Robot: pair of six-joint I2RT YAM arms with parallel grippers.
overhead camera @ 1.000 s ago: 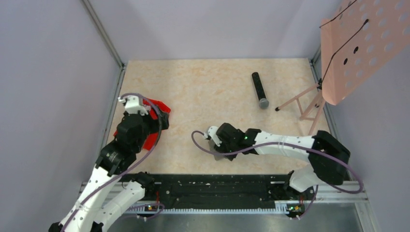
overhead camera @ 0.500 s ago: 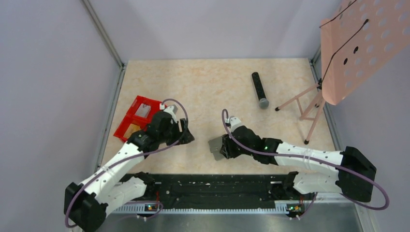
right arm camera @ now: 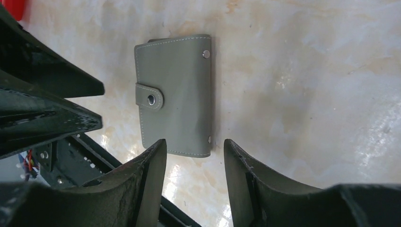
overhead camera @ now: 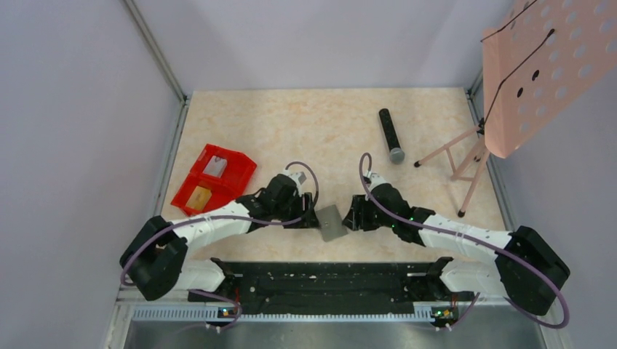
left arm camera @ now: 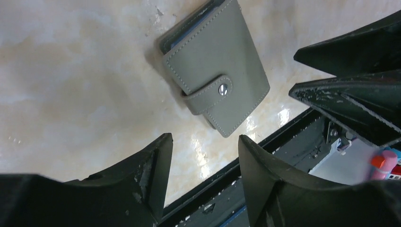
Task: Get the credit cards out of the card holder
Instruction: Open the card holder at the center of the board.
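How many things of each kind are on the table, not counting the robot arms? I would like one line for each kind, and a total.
Card holder: 1
Red bin: 1
Microphone: 1
Music stand: 1
Small pieces in the bin: 2 (grey piece, orange piece)
Total: 6

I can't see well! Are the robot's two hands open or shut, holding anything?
Left gripper: open, empty.
Right gripper: open, empty; the card holder lies shut on the table.
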